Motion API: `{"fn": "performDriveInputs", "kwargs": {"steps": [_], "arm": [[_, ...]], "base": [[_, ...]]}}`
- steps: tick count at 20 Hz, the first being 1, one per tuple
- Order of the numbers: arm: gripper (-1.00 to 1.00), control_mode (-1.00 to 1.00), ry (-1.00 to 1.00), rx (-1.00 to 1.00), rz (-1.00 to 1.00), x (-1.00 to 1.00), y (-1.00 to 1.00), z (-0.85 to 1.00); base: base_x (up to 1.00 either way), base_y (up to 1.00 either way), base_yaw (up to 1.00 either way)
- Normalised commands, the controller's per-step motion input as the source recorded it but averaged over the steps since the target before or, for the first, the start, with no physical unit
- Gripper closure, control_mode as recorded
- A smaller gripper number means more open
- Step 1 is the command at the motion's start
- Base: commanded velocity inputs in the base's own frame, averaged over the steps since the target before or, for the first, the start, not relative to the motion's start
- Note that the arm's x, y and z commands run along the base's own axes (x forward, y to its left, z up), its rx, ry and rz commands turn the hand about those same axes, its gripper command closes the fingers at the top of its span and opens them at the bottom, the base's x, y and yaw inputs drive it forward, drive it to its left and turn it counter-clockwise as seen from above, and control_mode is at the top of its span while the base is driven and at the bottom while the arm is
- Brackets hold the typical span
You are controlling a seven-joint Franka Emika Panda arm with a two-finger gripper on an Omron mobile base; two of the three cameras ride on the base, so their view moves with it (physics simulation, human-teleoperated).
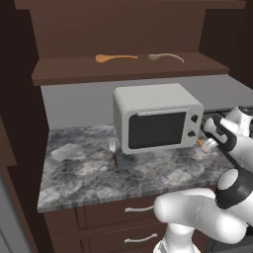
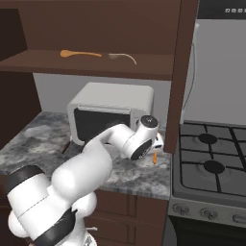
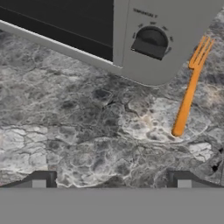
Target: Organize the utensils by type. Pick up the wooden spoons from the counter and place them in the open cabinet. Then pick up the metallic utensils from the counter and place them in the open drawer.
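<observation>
Two wooden spoons, an orange-tan one and a paler one, lie on the open cabinet's shelf. A fork with a dark handle rests on the counter left of the microwave. An orange-handled utensil lies by the microwave's right front corner. My gripper hangs open just above the counter, close to that utensil, with nothing between its fingers. The drawer is closed.
A white microwave stands on the counter right next to the hand. A gas stove adjoins the counter on the right. Closed drawer fronts with silver handles sit under the slab.
</observation>
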Motion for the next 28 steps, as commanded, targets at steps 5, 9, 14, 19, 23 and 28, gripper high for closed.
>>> {"fn": "performDriveInputs", "kwargs": {"steps": [5, 9, 14, 19, 23, 28], "arm": [[-1.0, -1.0, 0.0, 0.0, 0.0, 0.22, -0.13, -0.13], [-1.0, -1.0, 0.0, 0.0, 0.0, 0.02, -0.09, -0.25], [-1.0, -1.0, 0.0, 0.0, 0.0, 0.03, -0.11, -0.23], [-1.0, -1.0, -0.05, 0.0, 0.0, 0.14, -0.02, -0.06], [-1.0, -1.0, -0.08, 0.0, 0.04, 0.09, -0.03, -0.01], [-1.0, -1.0, -0.05, 0.01, 0.04, 0.13, -0.07, 0.0]], "base": [[0.0, 0.0, 0.0], [0.0, 0.0, 0.0], [0.0, 0.0, 0.0], [0.0, 0.0, 0.0], [0.0, 0.0, 0.0], [0.0, 0.0, 0.0]]}}
